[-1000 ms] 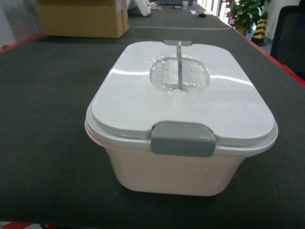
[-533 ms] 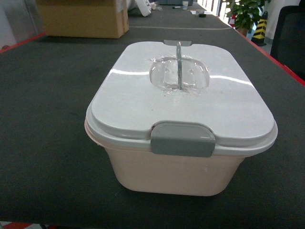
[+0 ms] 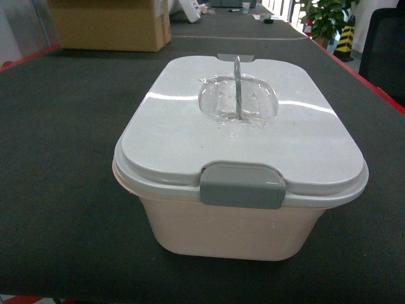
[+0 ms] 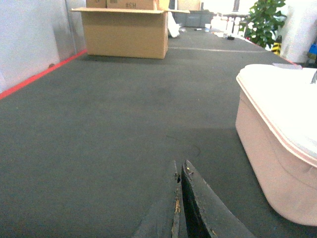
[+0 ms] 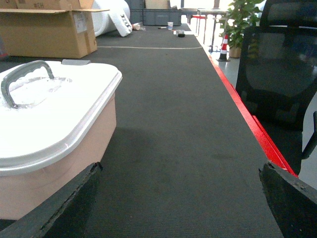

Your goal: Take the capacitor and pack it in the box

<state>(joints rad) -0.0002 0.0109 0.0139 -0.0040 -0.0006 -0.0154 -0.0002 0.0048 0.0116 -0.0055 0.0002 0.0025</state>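
- The left end effector (image 4: 180, 198) sits low over the dark desk (image 4: 114, 129) with its two black fingers pressed together, holding nothing; the box's left flank lies to its right, apart from it.
- The right end effector (image 5: 181, 198) has its fingers spread wide at the two bottom corners of its wrist view, with nothing between them; the box is just beside the left finger.
- The box (image 3: 234, 231) stands upright in the middle of the desk, close to the head camera, with its lid (image 3: 240, 133) shut.
- Its long axis runs away from the head camera; a short end with a grey latch (image 3: 242, 185) faces the robot, and a second latch (image 3: 235, 57) sits on the far end.
- The grey handle (image 5: 22, 74) reads as a thin edge-on strip in the head view; the right wrist view shows its arch, standing up over a clear recess.
- The head view and the right wrist view show a black chair (image 5: 277, 74) past the desk's red edge.
- Far back stand a cardboard carton (image 4: 126, 32) and a potted plant (image 3: 326, 16).
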